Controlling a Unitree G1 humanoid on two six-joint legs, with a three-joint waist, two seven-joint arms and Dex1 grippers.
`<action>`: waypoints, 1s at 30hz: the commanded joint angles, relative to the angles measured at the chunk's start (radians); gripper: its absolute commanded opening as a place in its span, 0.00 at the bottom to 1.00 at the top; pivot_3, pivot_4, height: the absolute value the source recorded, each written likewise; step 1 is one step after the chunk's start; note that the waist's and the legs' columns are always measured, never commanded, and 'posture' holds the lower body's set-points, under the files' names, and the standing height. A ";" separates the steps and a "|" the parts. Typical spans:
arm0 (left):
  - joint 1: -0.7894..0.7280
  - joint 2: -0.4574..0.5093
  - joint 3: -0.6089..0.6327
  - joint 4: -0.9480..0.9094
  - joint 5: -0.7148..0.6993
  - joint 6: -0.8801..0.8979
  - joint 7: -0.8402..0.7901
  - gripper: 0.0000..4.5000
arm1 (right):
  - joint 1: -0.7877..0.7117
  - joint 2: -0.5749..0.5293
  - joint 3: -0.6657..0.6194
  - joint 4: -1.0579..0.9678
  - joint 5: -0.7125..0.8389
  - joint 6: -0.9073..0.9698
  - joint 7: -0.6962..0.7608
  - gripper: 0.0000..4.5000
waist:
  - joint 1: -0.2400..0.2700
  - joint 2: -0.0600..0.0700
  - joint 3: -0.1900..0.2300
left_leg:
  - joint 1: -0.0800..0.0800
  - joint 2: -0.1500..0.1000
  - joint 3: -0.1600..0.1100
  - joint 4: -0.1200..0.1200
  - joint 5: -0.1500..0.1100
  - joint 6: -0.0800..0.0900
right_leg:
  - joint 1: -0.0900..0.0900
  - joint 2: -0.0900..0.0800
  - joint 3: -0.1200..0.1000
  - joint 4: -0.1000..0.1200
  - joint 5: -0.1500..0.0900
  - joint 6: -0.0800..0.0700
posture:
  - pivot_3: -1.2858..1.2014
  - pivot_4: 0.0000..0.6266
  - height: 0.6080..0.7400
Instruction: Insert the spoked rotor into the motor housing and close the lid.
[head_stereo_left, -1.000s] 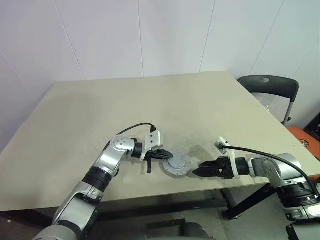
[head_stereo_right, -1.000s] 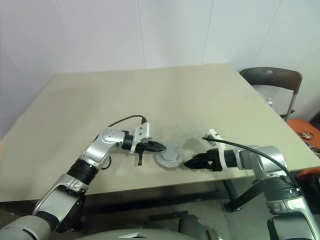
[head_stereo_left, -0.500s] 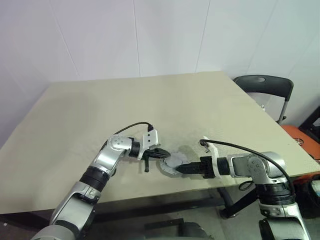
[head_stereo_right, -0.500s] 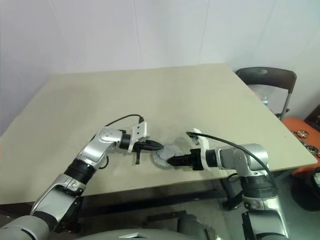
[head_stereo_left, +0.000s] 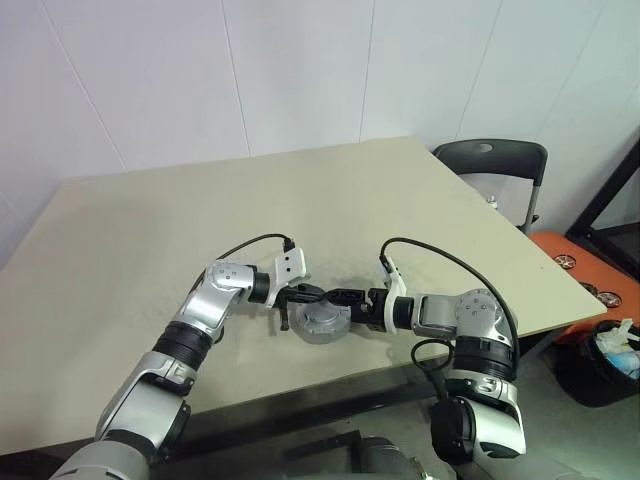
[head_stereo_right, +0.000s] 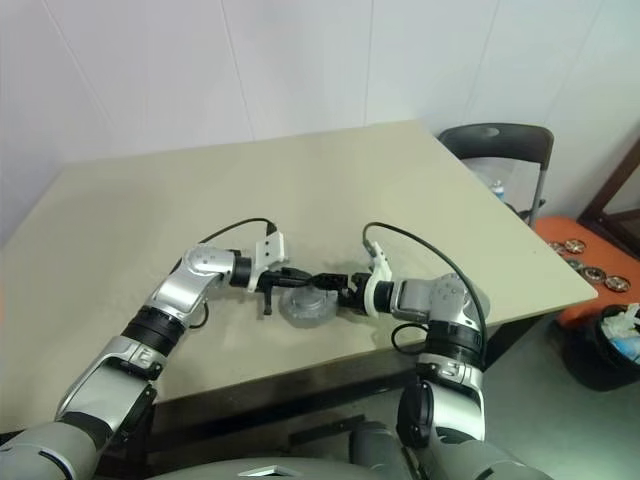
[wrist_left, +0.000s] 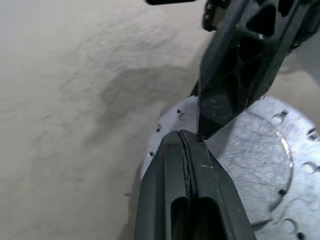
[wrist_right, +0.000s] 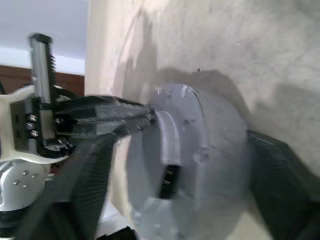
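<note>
right gripper swung in, fingers straddling the motor housing near the table's front edge; left gripper, shut and empty, pressed its rim, likely steadying it.

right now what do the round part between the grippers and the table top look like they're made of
The round part looks like bare cast or machined metal: matte silver-grey, fine scratches, small holes around its rim. The table top looks like a matte beige laminate or painted board, faintly mottled, with no gloss; the exact material is unclear.

silver-grey motor housing, beige table
</note>
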 joint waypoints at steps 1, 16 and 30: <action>0.049 0.009 -0.062 0.079 0.073 0.014 -0.009 0.00 | -0.069 0.036 0.034 0.002 0.117 0.005 0.027 0.61 | -0.007 0.002 0.000 | -0.001 0.000 0.000 0.000 0.000 0.000 | -0.002 0.000 0.000 0.000 0.001 -0.001 | 0.52 0.00 1.00; 0.034 -0.047 0.017 0.129 0.067 -0.065 0.140 0.00 | -0.083 -0.017 0.052 0.089 0.153 0.005 0.020 0.42 | -0.009 0.010 -0.001 | -0.004 -0.002 0.001 -0.001 -0.003 -0.004 | -0.005 -0.001 0.003 -0.003 0.003 -0.008 | 0.52 0.00 1.00; 0.003 -0.098 0.196 0.177 -0.016 -0.077 0.262 0.00 | -0.100 0.020 -0.011 0.098 0.135 -0.004 0.000 0.27 | 0.013 0.009 0.000 | -0.021 -0.003 0.003 0.001 0.001 -0.012 | -0.028 -0.003 0.002 -0.002 0.008 -0.014 | 0.52 0.00 1.00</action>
